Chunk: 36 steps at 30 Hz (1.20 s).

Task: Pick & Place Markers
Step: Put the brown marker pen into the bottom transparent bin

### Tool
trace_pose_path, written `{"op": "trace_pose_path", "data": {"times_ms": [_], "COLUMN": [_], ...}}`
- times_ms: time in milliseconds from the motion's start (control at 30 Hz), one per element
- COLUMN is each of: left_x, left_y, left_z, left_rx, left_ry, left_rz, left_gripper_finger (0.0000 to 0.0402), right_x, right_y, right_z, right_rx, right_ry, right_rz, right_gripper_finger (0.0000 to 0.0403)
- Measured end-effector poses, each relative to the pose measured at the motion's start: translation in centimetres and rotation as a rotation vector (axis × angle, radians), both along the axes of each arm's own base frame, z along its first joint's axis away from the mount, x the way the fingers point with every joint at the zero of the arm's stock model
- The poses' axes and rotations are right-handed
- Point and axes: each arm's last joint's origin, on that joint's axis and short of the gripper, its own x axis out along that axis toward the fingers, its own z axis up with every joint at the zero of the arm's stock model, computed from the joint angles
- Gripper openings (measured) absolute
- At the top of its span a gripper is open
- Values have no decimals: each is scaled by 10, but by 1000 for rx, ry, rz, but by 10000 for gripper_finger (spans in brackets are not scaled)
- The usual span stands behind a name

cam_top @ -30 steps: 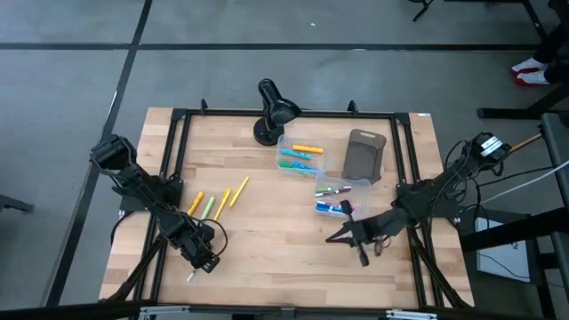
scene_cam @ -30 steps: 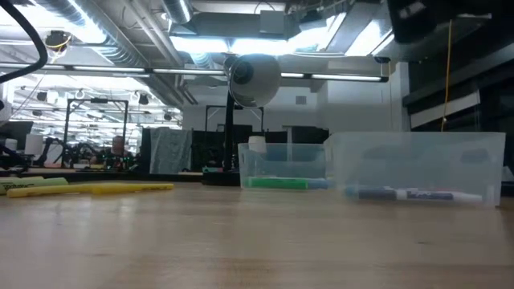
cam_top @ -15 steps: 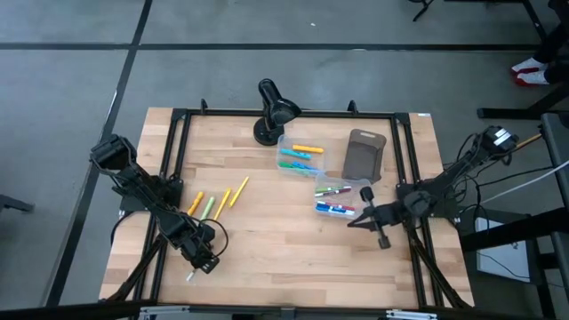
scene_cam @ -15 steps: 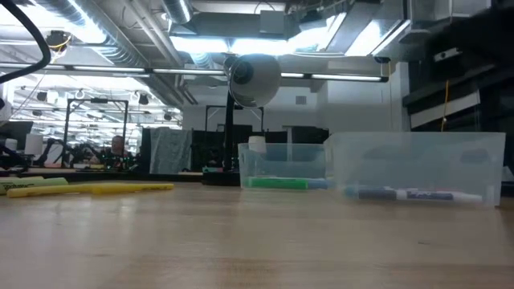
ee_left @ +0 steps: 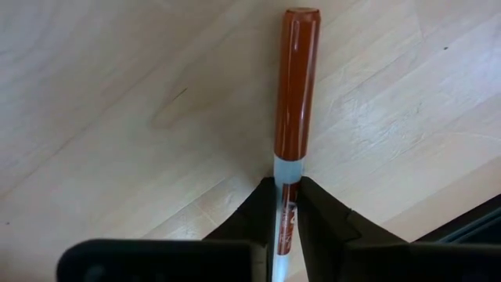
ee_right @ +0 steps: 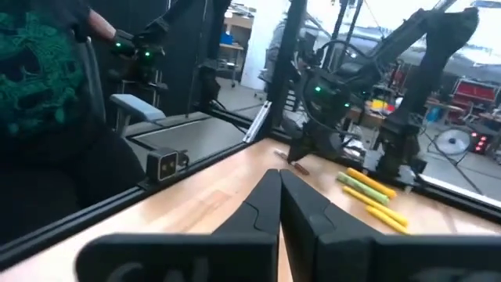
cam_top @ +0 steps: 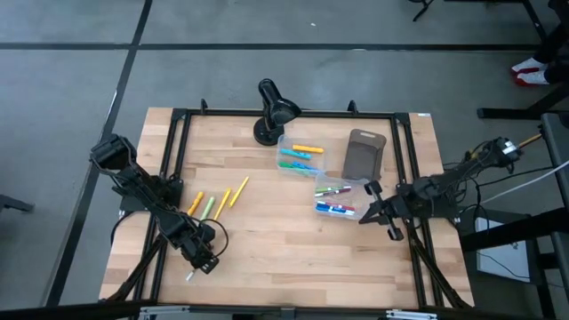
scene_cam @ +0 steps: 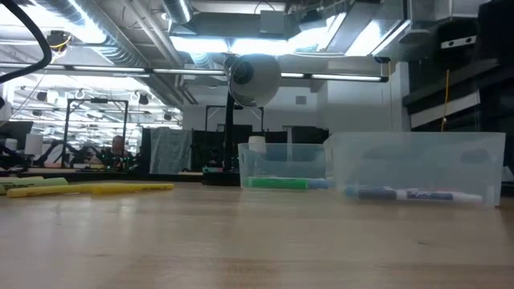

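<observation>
Left gripper (ee_left: 286, 205): jaws clamped on brown-capped white marker (ee_left: 295, 94) at its barrel; lift straight, keep it level.
Right gripper (ee_right: 279, 205): jaws closed, empty, near clear plastic bin (cam_top: 338, 200).

One camera looks straight down on the whole worktop (cam_top: 293, 240), another sits at its surface facing the desk lamp (scene_cam: 254, 79) both share, and each wrist camera peers closely past its own end effector.

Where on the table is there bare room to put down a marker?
The wood is bare between the loose markers and the near bin, and along the near edge of the table. It is crowded around both bins, the tray and the lamp.
</observation>
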Motion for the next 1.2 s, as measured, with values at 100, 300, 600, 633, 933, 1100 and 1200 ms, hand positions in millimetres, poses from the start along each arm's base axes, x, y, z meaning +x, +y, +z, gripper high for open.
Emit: {"op": "trace_pose_path", "data": {"times_ms": [100, 300, 600, 633, 933, 1100, 1200], "left_x": [0, 0, 0, 0, 0, 0, 1], "left_y": [0, 0, 0, 0, 0, 0, 0], "left_z": [0, 0, 0, 0, 0, 0, 1], "left_rx": [5, 6, 8, 8, 11, 14, 19], "left_ry": [-5, -9, -14, -15, -22, -35, -51], "left_rz": [2, -4, -20, -21, -45, -85, -136], "left_gripper_finger": [31, 32, 33, 32, 29, 28, 28], "right_x": [1, 3, -3, -4, -7, -7, -7], "right_y": [-10, -28, -44, -45, -45, -45, -45], "right_z": [0, -10, -21, -22, -22, -22, -22], "right_rx": [-10, -14, -26, -28, -42, -42, -42], "right_ry": [1, 120, 228, 235, 234, 234, 234], "right_rz": [-32, -169, -391, -409, -394, -393, -393], "right_gripper_finger": [7, 7, 7, 7, 7, 7, 7]}}
